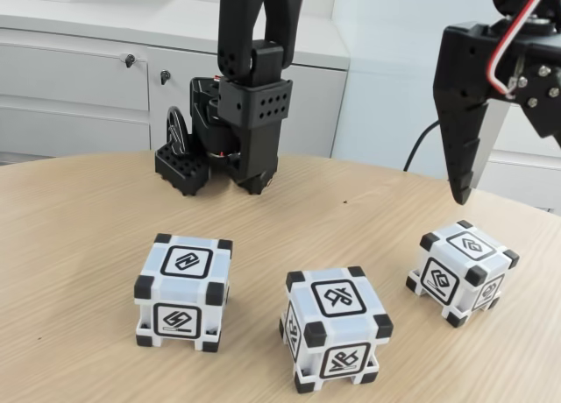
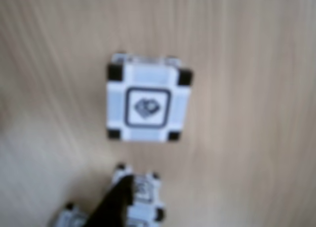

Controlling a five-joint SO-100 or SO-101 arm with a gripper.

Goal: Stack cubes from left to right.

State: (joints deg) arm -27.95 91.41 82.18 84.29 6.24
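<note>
Cubes sit three in a loose row on a pale wooden bench (image 1: 79, 210) in the fixed view: the left cube (image 1: 182, 291) and the middle cube (image 1: 336, 327) nearer the camera, the right cube (image 1: 461, 271) set a little farther back, all apart from one another and none stacked. Each shows white faces, black corner blocks and a black-framed glyph. Above the right cube hangs the pincer (image 1: 462, 188), its one dark pointed finger (image 1: 462, 140) clear of the cube's top and gripping nothing; the second finger runs off the right edge of the frame, so whether the jaws are spread or pressed together cannot be told. Red and white wires loop across the pincer's body at the top right corner. At the far side of the bench stands the arm's black base (image 1: 250, 114), its upper part cut off by the top of the frame, with a black toothed block (image 1: 182, 168) just beside it on the left. White cabinets (image 1: 79, 79) line the wall behind. The wrist view, badly blurred, looks straight down on one cube (image 2: 147, 99) on the wood grain; its glyph is too soft to read. At the bottom edge of that view a dark fingertip (image 2: 116, 202) overlaps a second cube (image 2: 143, 197), which is partly hidden and cropped.
</note>
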